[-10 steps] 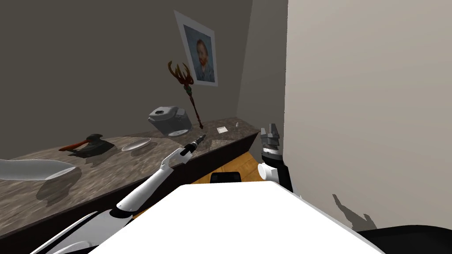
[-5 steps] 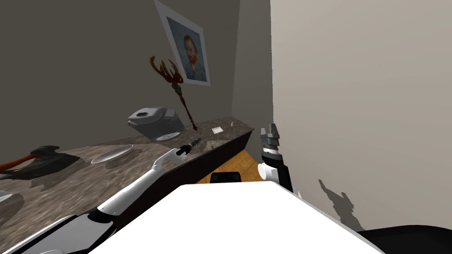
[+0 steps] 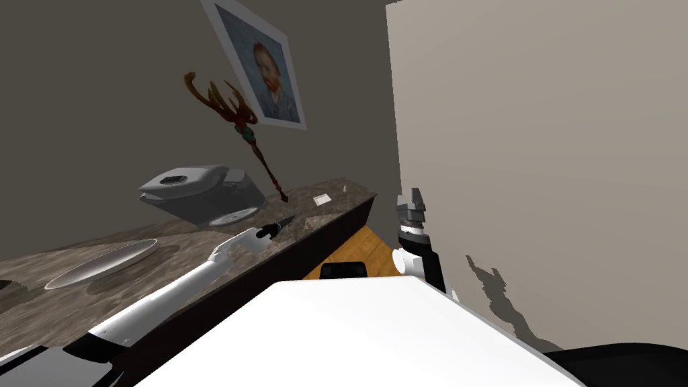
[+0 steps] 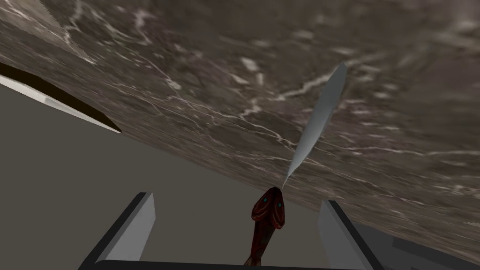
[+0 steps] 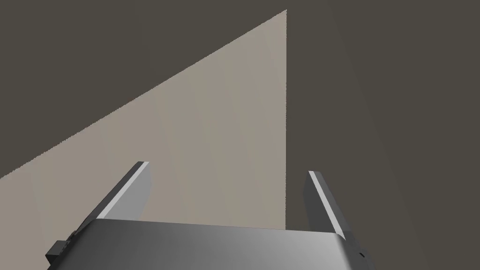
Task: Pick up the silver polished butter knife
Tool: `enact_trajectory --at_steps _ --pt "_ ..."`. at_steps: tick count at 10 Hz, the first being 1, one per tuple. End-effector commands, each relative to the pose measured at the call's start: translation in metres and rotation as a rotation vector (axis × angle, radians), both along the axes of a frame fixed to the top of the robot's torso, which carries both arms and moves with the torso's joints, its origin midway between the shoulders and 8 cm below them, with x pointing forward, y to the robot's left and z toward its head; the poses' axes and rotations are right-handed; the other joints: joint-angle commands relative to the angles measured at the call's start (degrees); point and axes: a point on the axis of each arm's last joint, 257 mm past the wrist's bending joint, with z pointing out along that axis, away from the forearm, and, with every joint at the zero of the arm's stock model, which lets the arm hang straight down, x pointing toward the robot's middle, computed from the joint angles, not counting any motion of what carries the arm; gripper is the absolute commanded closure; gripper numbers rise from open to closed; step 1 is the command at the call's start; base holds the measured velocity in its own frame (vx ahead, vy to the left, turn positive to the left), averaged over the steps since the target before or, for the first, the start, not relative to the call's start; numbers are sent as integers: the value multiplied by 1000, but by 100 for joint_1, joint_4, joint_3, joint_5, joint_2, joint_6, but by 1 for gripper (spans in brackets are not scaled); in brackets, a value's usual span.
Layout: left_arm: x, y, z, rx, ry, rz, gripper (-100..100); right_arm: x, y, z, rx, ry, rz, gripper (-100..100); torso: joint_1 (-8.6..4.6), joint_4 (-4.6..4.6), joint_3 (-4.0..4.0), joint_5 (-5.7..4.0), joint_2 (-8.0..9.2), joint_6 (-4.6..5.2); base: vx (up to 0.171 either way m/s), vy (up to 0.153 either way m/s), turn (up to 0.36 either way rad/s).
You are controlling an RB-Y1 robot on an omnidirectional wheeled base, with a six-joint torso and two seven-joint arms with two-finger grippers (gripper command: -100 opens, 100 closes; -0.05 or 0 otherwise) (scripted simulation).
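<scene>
Two grippers, both with fingers spread wide and nothing held. Left gripper [image 3: 282, 222] [image 4: 236, 199] is stretched out low over the marble counter [image 3: 201, 245] [image 4: 243, 61], near its far end. Butter knife [image 4: 318, 117]: slim silver blade lying flat on the counter, ahead of the left fingertips and not between them. Its thin end meets the dark red foot of the ornate staff [image 3: 235, 124] [image 4: 267, 218]; contact cannot be judged. Staff foot sits in the gap between the fingers, clear of both. Right gripper [image 3: 410, 196] [image 5: 228, 168] is raised beside the beige wall [image 3: 537, 168]. Grey rice cooker [image 3: 195, 195] and plate [image 3: 101, 264] stand further back along the counter.
</scene>
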Motion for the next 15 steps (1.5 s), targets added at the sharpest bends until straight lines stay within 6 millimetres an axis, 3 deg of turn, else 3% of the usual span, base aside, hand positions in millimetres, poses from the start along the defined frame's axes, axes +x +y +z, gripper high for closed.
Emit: enact_trajectory --at_steps 1,3,4,10,11,12,13,15 --pt "-2 16 -9 15 31 31 -100 0 0 0 0 0 0 0 0 0 0 0 0 0 -1 -33 -105" --pt "-27 58 -18 52 112 109 -100 0 0 0 0 0 0 0 8 0 -1 2 -1 -2 0 -40 -211" --pt "-27 59 -17 56 111 109 -100 0 0 0 0 0 0 0 4 0 -1 1 -1 -1 3 -29 -103" --pt "-107 157 -27 157 315 302 -100 0 0 0 0 0 0 0 5 0 -1 1 -2 -5 9 -43 -207" --pt "-96 146 -25 145 289 278 -100 0 0 0 0 0 0 0 3 -1 -2 1 -3 -5 6 -20 -32" --pt "-98 148 -25 147 294 283 0 0 0 0 0 0 0 0 11 0 0 3 -1 -8 0 0 0" --pt "-101 151 -34 146 296 290 -100 0 0 0 0 0 0 0 18 0 1 5 1 -8 31 24 -68" --pt "-106 154 -43 145 299 297 -100 0 0 0 0 0 0 0 36 -3 -8 9 -14 -8 50 43 -49"
